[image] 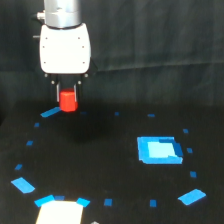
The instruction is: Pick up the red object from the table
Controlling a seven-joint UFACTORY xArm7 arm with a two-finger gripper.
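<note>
Exterior view: the gripper [67,94] is closed around the red object [68,101], holding it above the black counter [100,165] toward the exterior view's upper left, well apart from the bright blue square patch [159,149].

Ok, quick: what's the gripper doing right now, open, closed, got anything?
Gripper: closed on the small red-orange cylinder, which sits between its fingers above the matte black table.

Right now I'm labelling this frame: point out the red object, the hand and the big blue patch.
red object [68,100], exterior view, its front face.
hand [67,90], exterior view, between its fingertips.
big blue patch [159,150], exterior view, its middle.
</note>
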